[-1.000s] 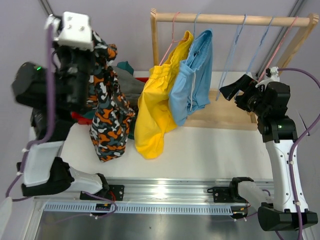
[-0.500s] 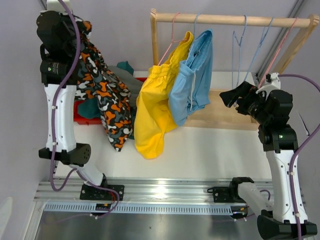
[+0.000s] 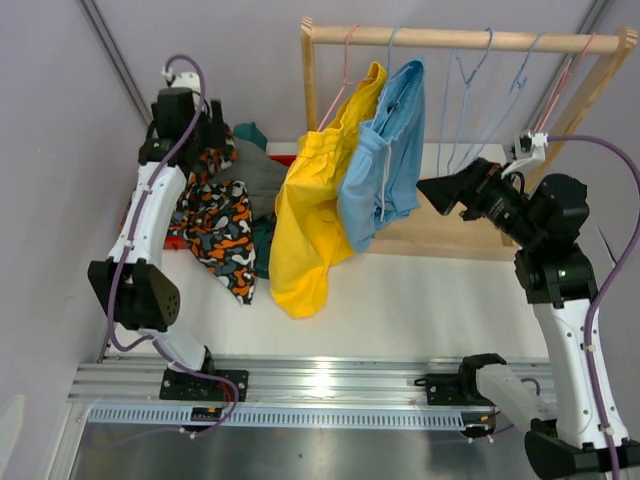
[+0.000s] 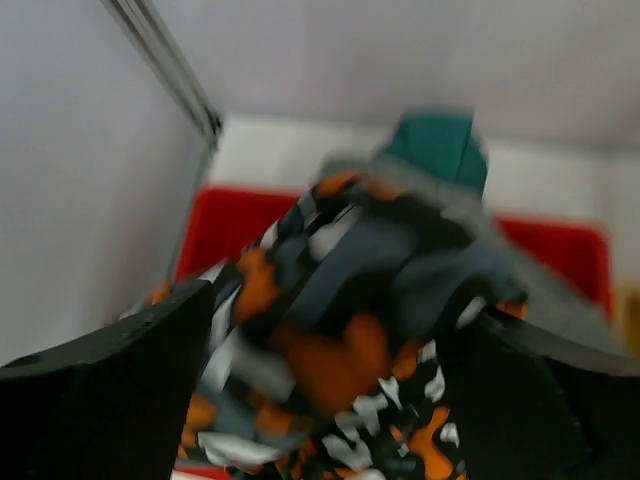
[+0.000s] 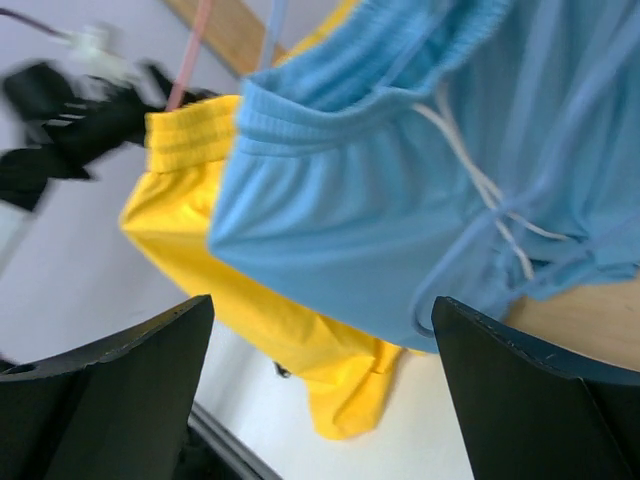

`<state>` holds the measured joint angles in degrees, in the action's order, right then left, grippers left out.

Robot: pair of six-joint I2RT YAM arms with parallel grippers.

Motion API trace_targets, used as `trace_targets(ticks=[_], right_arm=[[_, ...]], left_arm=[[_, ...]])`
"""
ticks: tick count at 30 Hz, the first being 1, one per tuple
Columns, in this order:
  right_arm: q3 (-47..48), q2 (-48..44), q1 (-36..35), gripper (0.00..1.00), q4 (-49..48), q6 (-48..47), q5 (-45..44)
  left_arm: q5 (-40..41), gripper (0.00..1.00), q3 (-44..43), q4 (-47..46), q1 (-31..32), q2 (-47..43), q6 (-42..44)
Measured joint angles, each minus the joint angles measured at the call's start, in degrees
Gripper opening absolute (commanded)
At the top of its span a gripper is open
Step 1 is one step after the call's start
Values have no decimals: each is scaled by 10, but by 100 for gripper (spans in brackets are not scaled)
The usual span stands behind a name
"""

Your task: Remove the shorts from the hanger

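1. Nearest the front edge, a metal rail (image 3: pixel 320 385) carries both arm bases; the white bench (image 3: pixel 420 310) lies behind it.
2. Right claw (image 3: pixel 432 190): released, fingers spread wide and gripping nothing. It points left at the light blue shorts (image 3: pixel 385 160) and sits near them without touching.
3. The yellow shorts (image 3: pixel 305 220) hang from a pink hanger (image 3: pixel 345 60). Their lower hem drapes down toward the bench.
4. The light blue shorts hang just beside the yellow pair, on its right, and touch it. A white drawstring shows at the waistband in the right wrist view.
5. At the left of the bench, the camouflage shorts (image 3: pixel 220 225) lie heaped over a red bin (image 4: pixel 225 225), with 1 leg spilling over its front onto the bench.
6. The grey shorts (image 3: pixel 262 178) lie in the same heap, to the right of the camouflage pair and touching it. The dark teal shorts (image 3: pixel 250 133) show behind them.
7. Left claw (image 4: pixel 337 305): released, fingers well apart, placed above the camouflage shorts. The left wrist view is blurred, so contact with the fabric cannot be confirmed.
8. At the far side stands the wooden rack; its rod (image 3: pixel 430 38) carries 3 further hangers (image 3: pixel 510 90) to the right of the light blue shorts.
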<state>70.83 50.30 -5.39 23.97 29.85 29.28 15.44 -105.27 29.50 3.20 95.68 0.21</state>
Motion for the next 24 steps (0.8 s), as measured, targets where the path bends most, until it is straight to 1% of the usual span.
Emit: trace_targets(ticks=[2,5,7,10,14,18,22,24], right_arm=[[36,22,-33,99,-3,1,-4],[106,73,-92,99,-8,-4,-26],[152,109,-119,99,-13,-7,-38],[214,163,-145,98,-19,-11,-62],[281,232,-163,94,-19,-19,-93],[330,294,-169,88,-17,-31,-125],[365,346,-169,87,-6,-40,-164],[378,363,-169,87,10,-41,-181]], left_arm=[[-7,99,56,11,0,0,-15],[-13,99,103,28,0,-4,-37],[-24,99,144,18,1,-28,-50],[-42,99,219,16,3,-102,-65],[-72,99,327,-7,10,-257,-82],[-98,99,432,-31,18,-393,-95],[-109,99,520,-41,21,-466,-99],[-112,99,550,-43,21,-481,-99]])
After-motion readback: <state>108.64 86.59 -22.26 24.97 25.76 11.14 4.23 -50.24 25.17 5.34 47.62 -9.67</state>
